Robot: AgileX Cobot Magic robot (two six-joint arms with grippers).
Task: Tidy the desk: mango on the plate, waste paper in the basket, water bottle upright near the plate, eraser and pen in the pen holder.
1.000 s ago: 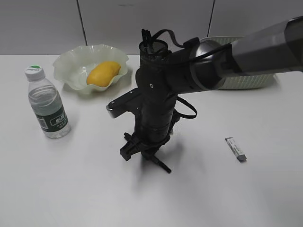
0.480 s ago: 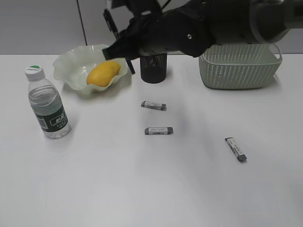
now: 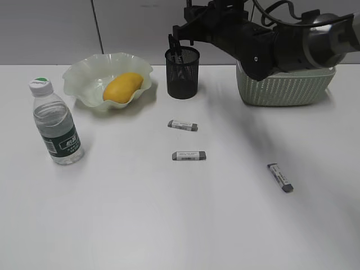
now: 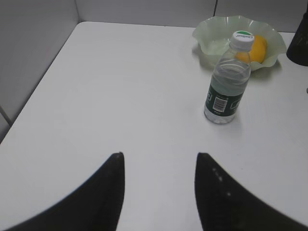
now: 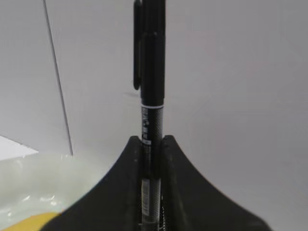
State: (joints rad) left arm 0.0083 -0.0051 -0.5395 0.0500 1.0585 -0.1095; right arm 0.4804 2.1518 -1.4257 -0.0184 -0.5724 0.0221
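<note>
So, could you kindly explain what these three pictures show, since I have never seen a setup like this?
This is a two-armed robot tidying a white desk. The wide picture comes from a camera in front; the other two come from cameras on each wrist.

On the desk stand a water bottle, a ruffled green plate holding a mango, a black mesh pen holder and a green basket. Three small erasers lie loose.

The right hand, seen in the wide picture by the pen holder, is shut on a black pen. The left hand is open and empty, above the desk's left side.
</note>
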